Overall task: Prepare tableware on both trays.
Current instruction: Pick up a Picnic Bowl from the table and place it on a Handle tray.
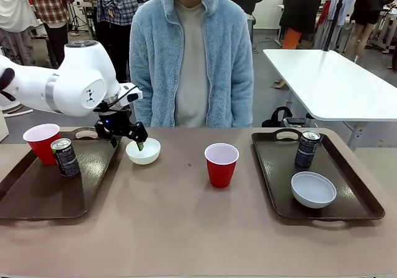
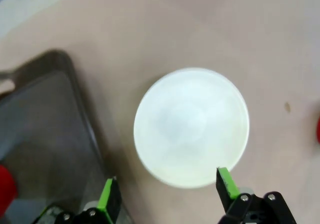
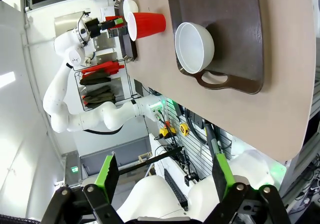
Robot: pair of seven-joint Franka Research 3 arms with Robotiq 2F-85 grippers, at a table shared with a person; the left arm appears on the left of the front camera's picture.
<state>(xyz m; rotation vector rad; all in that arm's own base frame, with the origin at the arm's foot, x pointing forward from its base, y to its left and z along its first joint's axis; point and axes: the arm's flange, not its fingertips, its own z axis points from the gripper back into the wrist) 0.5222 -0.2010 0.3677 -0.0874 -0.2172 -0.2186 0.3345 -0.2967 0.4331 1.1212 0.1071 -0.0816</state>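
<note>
The left tray [image 1: 37, 194] lies nearest, at the table's [image 1: 173, 228] left side, with a red cup [image 1: 42, 143] and a black can [image 1: 65, 157] upright at its far end. Just beside its right rim, on bare table, sits a round white bowl [image 1: 143, 151], empty. The left gripper [image 1: 128, 143] hangs over it, jaws spread, one green pad [image 2: 225, 181] at the bowl's rim; contact cannot be told, the wrist view being blurred. The arm hides part of the tray's far rim. A second red cup [image 1: 221, 164] stands mid-table. The right tray [image 1: 273, 185] holds a second can [image 1: 307, 149] and a second bowl [image 1: 313, 188]. The right gripper [image 3: 165, 171], off the table, is spread and empty.
</note>
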